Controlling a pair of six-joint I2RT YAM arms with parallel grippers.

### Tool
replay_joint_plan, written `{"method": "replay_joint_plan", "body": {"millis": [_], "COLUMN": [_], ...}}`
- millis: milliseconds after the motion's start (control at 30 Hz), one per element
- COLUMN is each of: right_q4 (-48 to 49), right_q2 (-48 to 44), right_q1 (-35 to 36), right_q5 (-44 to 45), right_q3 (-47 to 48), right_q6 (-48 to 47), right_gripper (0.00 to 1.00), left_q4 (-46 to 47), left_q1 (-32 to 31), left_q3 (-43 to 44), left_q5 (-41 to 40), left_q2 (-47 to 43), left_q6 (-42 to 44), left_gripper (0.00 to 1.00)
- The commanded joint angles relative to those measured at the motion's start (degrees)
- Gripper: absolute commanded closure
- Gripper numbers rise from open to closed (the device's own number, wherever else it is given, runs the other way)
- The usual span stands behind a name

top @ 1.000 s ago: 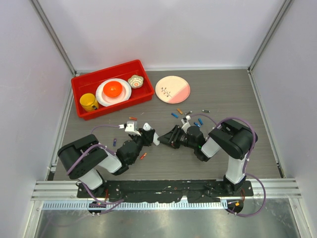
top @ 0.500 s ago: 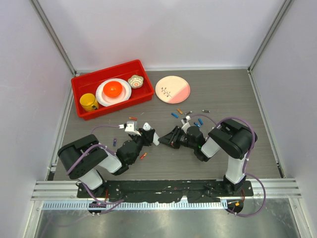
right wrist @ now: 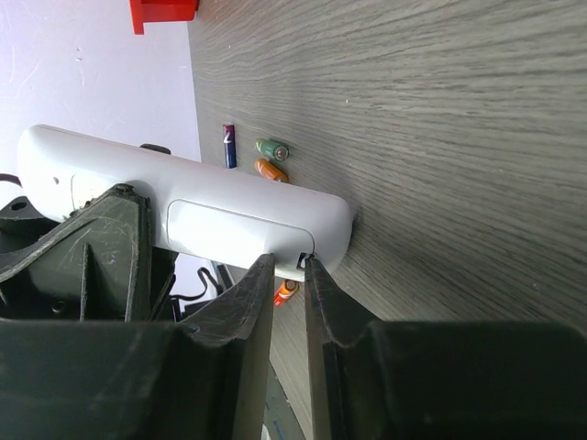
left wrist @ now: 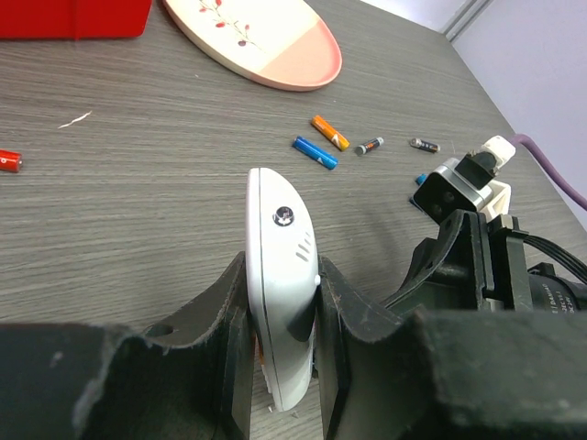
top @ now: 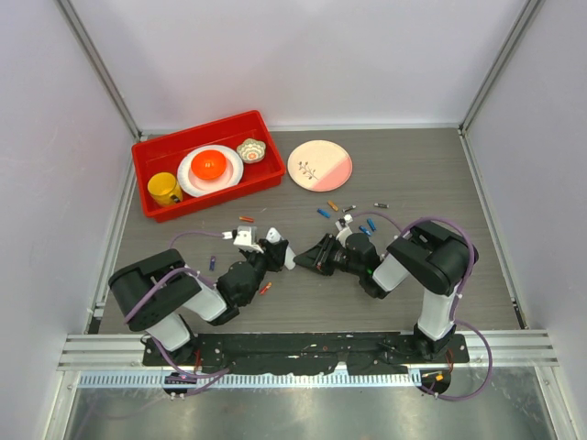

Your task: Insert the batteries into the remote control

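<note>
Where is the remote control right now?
In the top view, the remote control is just left of table centre, near the arms, clamped on edge in the left gripper, with the right gripper reaching it from the right.

A red plastic bin (top: 194, 130) sits back left on the grey wood-grain table (top: 413, 174). In it are a yellow mug (top: 165, 189), a white plate (top: 234, 174) bearing an orange bowl (top: 210, 165), and a small patterned bowl (top: 250, 149). Just right of the bin lies a pink round plate (top: 319, 165), with small cylindrical batteries (left wrist: 315, 153) scattered before it. Nearer still, the slim white remote control (left wrist: 280, 229) sits between the left gripper (left wrist: 280, 302) and the right gripper (right wrist: 289, 266).
</note>
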Motion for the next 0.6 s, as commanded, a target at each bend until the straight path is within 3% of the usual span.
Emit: {"method": "replay_joint_plan", "body": {"millis": [0,567], "right_q4": [4.60,3.46], "right_q2": [-3.78,-5.97], "right_q1": [0.46,0.20], "right_q5": [-0.40,-0.49], "right_q3": [1.16,0.11], "right_q6": [-0.56,-1.53], "right_gripper": [0.76,0.76], "left_q4": [1.30,0.77], "left_q1": [-1.92,-2.89], "left_q3": [-0.15,-0.06], "left_q5": [-0.57,-2.50], "left_q2": [1.16,2.48], "left_q6": [3.20,3.99], "left_gripper": [1.00,1.00]}}
